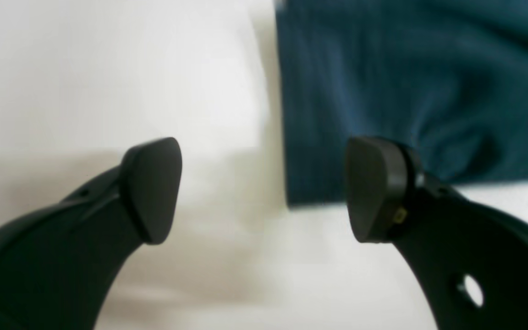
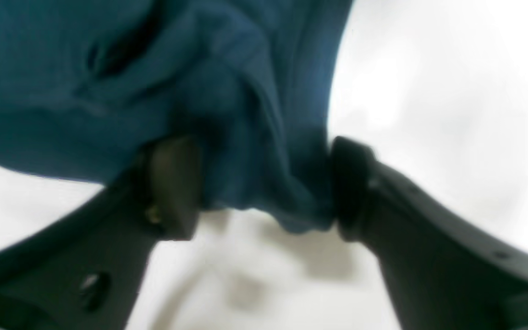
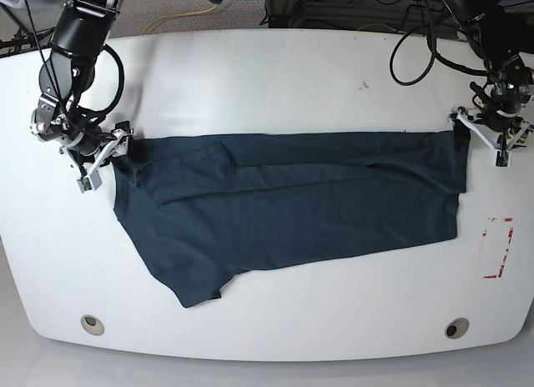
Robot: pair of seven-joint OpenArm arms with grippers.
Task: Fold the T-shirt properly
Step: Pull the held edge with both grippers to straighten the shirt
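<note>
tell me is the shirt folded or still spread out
Partly folded: the T-shirt lies lengthwise across the table, one layer doubled over, sleeve sticking out.

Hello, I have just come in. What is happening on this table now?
A two-armed robot is folding a dark T-shirt on a white table. The shirt lies stretched out between the arms, one long fold already made. The right gripper sits at one end with bunched cloth between its parted fingers; whether it grips is unclear. The left gripper is open at the other end, beside the shirt's corner, holding nothing. The shirt is not yet fully folded.
</note>
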